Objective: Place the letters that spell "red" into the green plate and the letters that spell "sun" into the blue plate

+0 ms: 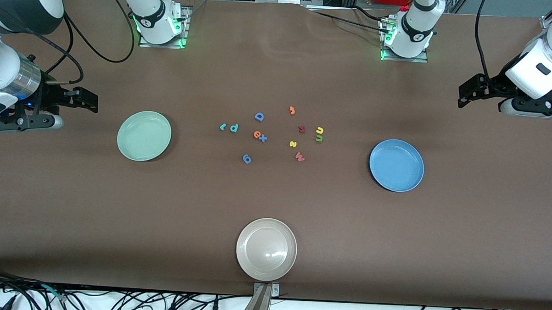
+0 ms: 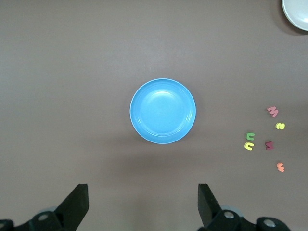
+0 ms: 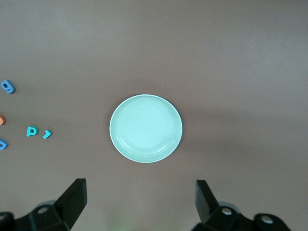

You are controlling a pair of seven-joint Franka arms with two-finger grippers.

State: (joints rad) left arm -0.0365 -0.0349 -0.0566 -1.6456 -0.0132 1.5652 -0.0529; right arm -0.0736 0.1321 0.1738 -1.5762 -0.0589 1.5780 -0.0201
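Two hands wide open, empty: left hand [image 2: 142,204], right hand [image 3: 139,202].

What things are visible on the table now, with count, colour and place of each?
Round pale green plate: one, toward the right arm's end, empty.
Round medium-blue plate: one, toward the left arm's end, empty.
Round beige-white plate: one, nearest the front camera.
Small foam letters for "red": teal "r", teal "p" shape, orange "e", mid-table.
Small foam letters for "sun": "s", yellow "n", olive-green "u" shape.
Other foam pieces: six, blue, orange and red, among them.
Left end effector: open, waiting above the table.
Right end effector: open, waiting.
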